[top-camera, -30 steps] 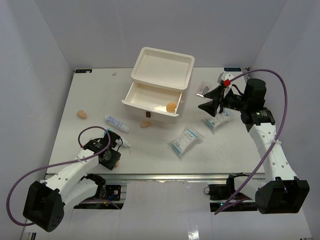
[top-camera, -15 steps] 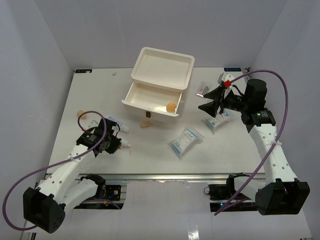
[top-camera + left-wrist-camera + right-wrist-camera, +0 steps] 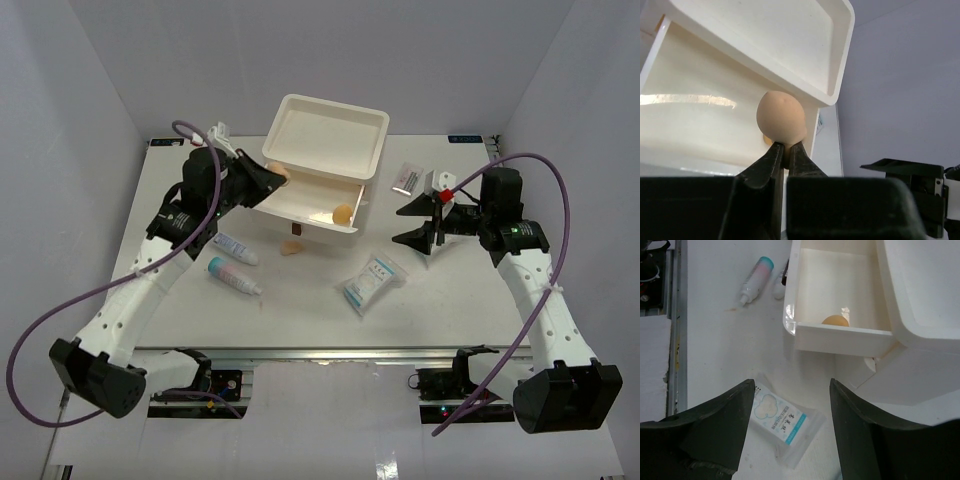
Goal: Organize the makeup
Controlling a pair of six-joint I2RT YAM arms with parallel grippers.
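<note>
Left fingers (image 3: 771,159) clamped on sponge (image 3: 781,116), at open drawer (image 3: 300,195)
Sponge is held off the desk (image 3: 180,300) at drawer's left end (second sponge (image 3: 343,213) inside, third sponge (image 3: 291,248) on desk by its front); right fingers (image 3: 715,415) spread apart, empty, above packet (image 3: 782,425) lying on desk

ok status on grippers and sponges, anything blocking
Left gripper shut on sponge at open drawer's left edge. Right gripper open, empty, over a packet. Second sponge in drawer, third sponge on table out front. Nothing seen blocking.
</note>
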